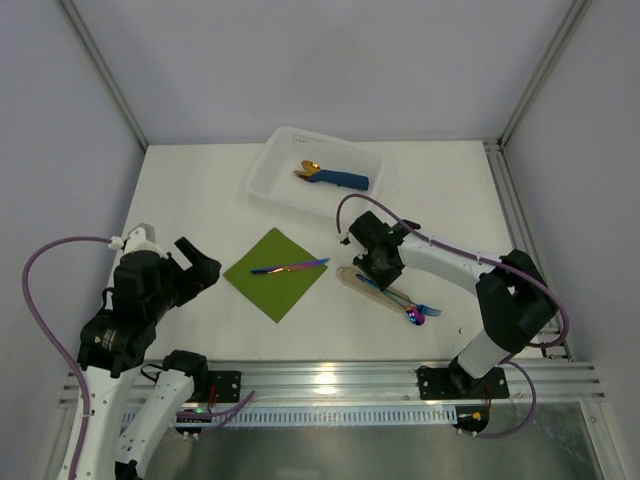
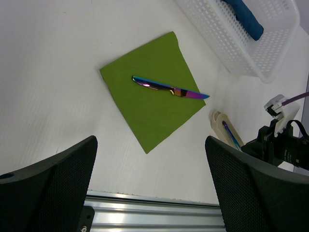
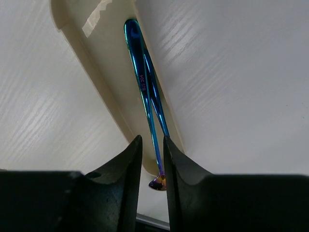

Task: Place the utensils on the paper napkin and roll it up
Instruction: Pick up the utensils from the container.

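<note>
Across the white table [image 1: 200, 190], my right arm hides part of the beige holder [image 1: 350, 278] just right of centre. At top centre, the white basket [image 1: 265, 175] holds a blue roll [image 1: 345, 181], and its gold cutlery shows only at one end. The paper napkin [image 1: 262, 288], plain olive green, lies flat left of centre. One knife [image 1: 290, 267], shimmering purple to blue, lies across it with its tip overhanging the right edge. Two utensils [image 3: 145, 72] lie side by side in the holder, their heads sticking out past its lower right end. My right claw [image 3: 152, 140] is drawn in narrow around their stems, but I cannot tell whether the pads press them. My left claw [image 2: 150, 159] gapes wide at lower left, holding nothing.
</note>
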### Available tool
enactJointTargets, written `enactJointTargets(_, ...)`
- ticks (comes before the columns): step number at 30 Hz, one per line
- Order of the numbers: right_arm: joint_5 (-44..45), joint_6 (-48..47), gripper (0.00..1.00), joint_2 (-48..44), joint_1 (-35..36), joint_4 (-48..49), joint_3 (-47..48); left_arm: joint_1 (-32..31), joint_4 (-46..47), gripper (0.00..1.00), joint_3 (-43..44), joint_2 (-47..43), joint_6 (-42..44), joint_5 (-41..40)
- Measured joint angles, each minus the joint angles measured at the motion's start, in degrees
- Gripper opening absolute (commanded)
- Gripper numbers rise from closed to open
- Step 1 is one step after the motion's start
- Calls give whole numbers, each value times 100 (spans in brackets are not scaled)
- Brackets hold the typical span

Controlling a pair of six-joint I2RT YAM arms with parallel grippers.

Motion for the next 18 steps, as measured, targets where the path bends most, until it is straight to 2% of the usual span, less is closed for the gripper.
enactJointTargets(4,-50,13,21,46,22,0,-105,0,0,94,0,0,0,0)
enactJointTargets(18,-46,33,22,341,74,7,-133,0,0,94,0,0,9,-2)
